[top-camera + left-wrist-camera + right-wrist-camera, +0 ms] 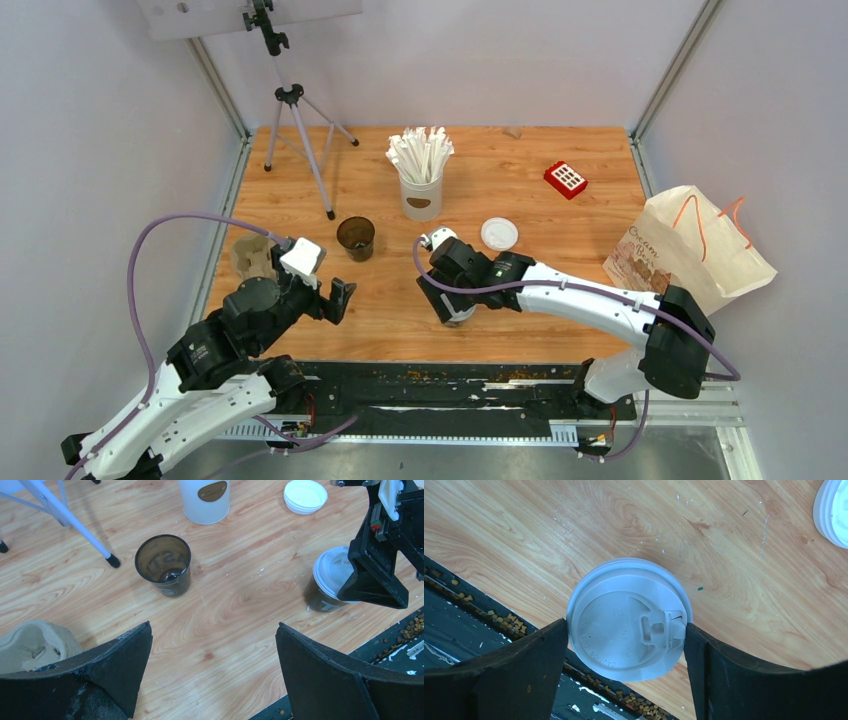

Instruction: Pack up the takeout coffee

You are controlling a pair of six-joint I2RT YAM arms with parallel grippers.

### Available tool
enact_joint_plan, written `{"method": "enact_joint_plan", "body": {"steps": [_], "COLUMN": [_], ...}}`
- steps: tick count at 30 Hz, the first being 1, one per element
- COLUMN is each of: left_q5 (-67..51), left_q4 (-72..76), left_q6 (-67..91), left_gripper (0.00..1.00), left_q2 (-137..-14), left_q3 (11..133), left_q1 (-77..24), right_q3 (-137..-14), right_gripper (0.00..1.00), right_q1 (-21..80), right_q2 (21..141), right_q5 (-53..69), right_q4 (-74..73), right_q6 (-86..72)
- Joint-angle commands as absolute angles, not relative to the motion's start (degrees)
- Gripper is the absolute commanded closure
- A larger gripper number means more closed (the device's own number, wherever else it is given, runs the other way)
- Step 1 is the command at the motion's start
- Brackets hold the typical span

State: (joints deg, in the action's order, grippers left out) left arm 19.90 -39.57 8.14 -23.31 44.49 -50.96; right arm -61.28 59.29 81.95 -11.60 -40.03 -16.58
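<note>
Lidded cup (626,615) stands at the table's (380,330) near edge, with the right gripper (625,635) clamped on its lid. Unlidded cup (355,238), contents unclear, stands toward the left edge. Left gripper (214,630) hangs wide open.

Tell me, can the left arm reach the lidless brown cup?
Probably yes: the lidless cup stands ahead of the left arm's open fingers, only bare table between; the tripod leg is off to one side.

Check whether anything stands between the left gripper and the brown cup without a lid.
Nothing visible does: only bare wood lies between the left gripper and the unlidded cup. The tripod foot rests left of the cup and the lidded cup stands far right, both off that line.
</note>
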Motion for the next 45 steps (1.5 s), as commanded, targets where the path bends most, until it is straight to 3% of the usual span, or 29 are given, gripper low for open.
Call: {"method": "enact_joint_plan", "body": {"steps": [1, 14, 29, 42, 45], "left_q5": [20.9, 21.1, 18.0, 19.7, 20.2], "left_q4": [-37.6, -37.2, -37.1, -37.7, -37.7], "left_q6": [7.2, 7.8, 8.9, 8.8, 8.9], "left_gripper": [0.0, 0.0, 0.0, 0.0, 0.0], "left_q2": [-23.4, -22.9, -25.4, -26.5, -26.5], "left_q3": [44.8, 44.5, 44.3, 44.4, 44.3], "left_q1": [-51.1, -51.1, -51.1, -51.1, -51.1], "right_q3": [-61.5, -64.9, -60.2, -54.4, -55.2], "right_gripper": [0.22, 0.23, 0.23, 0.23, 0.15], "right_q1": [59.1, 49.8, 20.4, 14.0, 14.0], "right_q2": [81.5, 77.9, 69.5, 71.2, 70.7], "right_q5": [-13.7, -18.8, -13.6, -11.0, -10.6], "right_q4": [-43.3, -48.6, -50.5, -46.5, -47.3], "right_q6": [-17.6, -16.0, -13.7, -12.0, -12.2]}}
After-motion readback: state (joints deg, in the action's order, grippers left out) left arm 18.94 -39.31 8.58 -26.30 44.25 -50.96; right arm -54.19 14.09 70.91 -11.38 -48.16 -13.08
